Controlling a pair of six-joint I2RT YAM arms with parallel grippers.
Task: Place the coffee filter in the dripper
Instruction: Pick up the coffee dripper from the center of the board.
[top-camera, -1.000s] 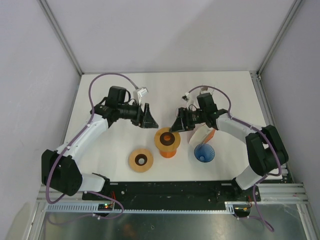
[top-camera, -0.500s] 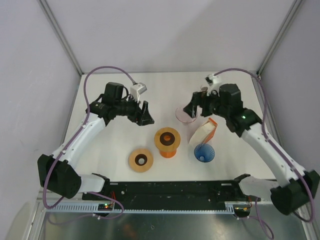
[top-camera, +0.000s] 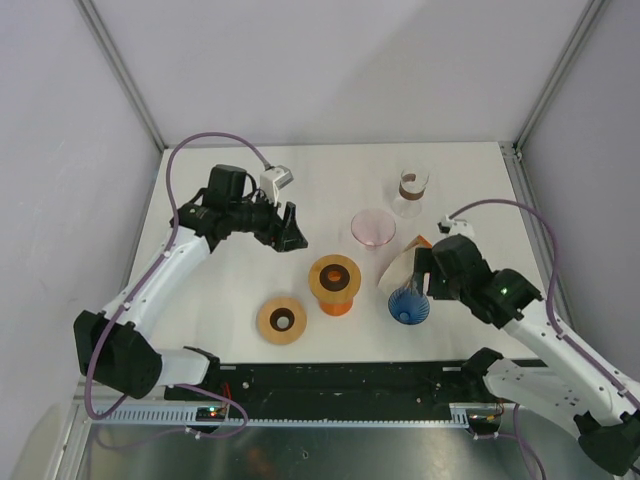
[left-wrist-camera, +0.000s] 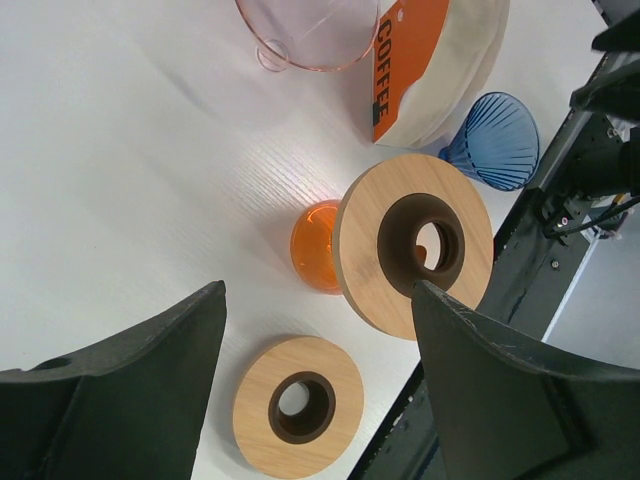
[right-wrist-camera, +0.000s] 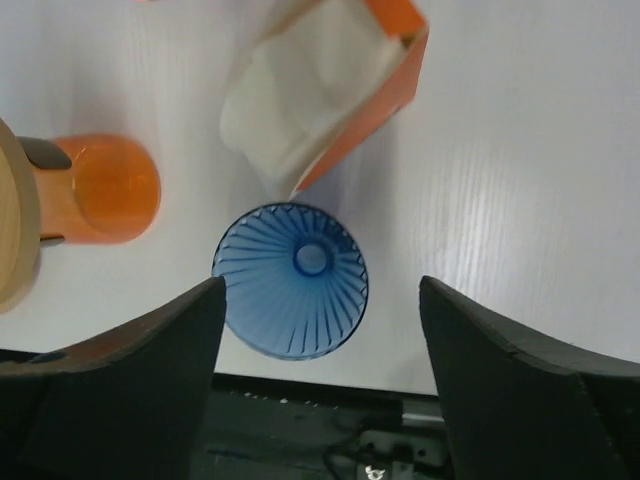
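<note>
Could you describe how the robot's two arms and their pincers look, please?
Both arms have white links with black joint housings: the left arm and the right arm. A purple cable loops along each. The left pincer and right pincer have broad, matte black, wedge-shaped fingers.

A stack of white paper coffee filters is seen standing on the worktop, tucked in an orange sleeve printed COFFEE. Just beside its corner, a blue ribbed cone dripper is stood mouth up, its ribs visible down to the central hole.
</note>
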